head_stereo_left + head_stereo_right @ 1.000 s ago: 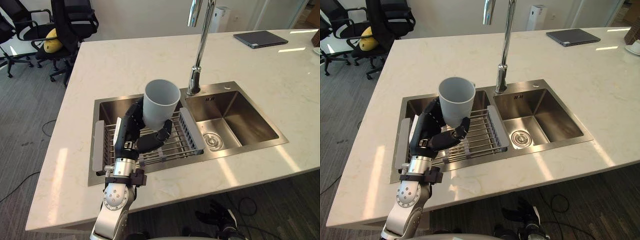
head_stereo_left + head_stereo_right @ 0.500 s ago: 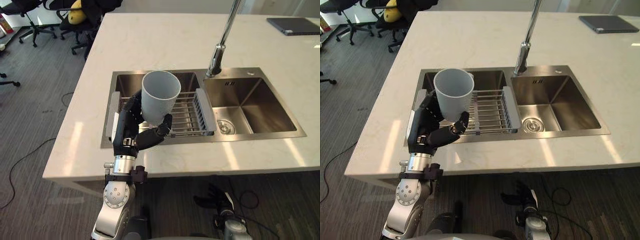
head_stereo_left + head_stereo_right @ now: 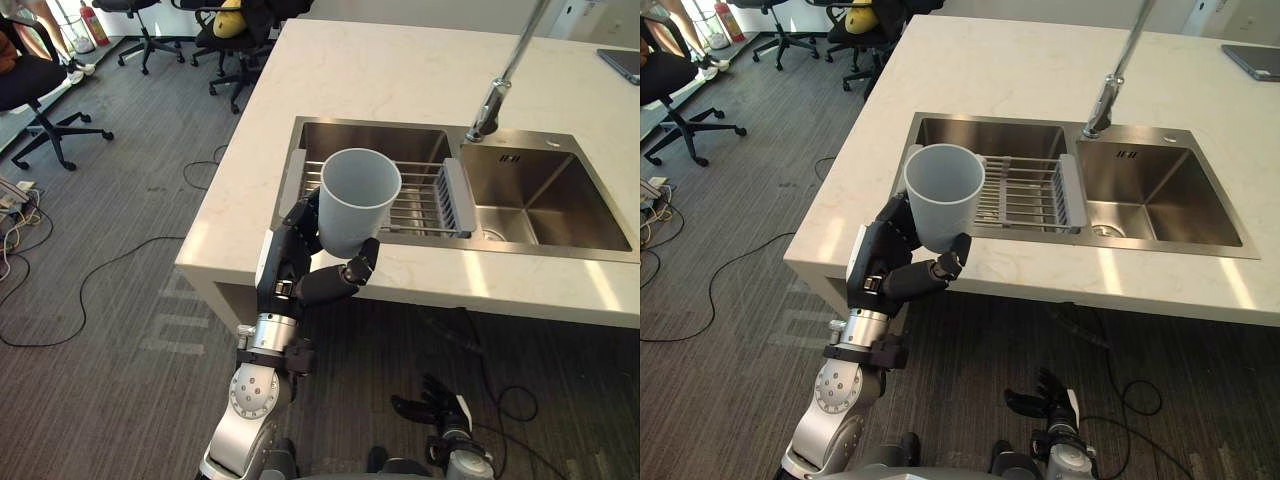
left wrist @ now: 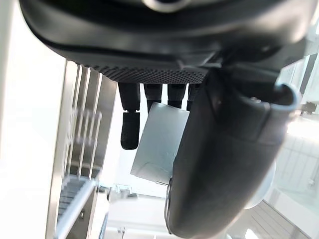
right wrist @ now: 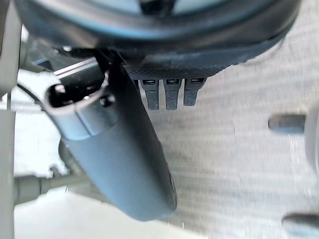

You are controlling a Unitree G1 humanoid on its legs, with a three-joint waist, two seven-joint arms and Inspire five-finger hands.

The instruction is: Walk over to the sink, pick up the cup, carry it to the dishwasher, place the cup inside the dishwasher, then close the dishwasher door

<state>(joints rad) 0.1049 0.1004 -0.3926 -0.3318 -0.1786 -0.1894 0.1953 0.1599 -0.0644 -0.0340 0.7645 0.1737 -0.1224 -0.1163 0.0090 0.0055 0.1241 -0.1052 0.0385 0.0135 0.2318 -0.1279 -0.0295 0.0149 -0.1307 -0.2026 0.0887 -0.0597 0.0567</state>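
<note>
A light grey cup (image 3: 357, 199) stands upright in my left hand (image 3: 297, 272), mouth up and empty. The hand's fingers and thumb are curled round its lower part, and it hangs over the counter's front edge, in front of the sink's left basin (image 3: 370, 148). In the left wrist view the cup (image 4: 162, 144) shows between the fingers (image 4: 129, 127) and the thumb. My right hand (image 3: 432, 410) hangs low over the floor, its fingers relaxed and holding nothing.
The white stone counter (image 3: 400, 70) carries a double steel sink with a wire drying rack (image 3: 425, 200) and a tall faucet (image 3: 495, 95). Office chairs (image 3: 40, 95) stand on the grey carpet to the left and behind. A dark laptop (image 3: 625, 62) lies at the far right.
The whole view has shifted: the camera has backed away from the sink and turned left. The cup stays in my left hand, now over the counter's front edge instead of over the rack.
</note>
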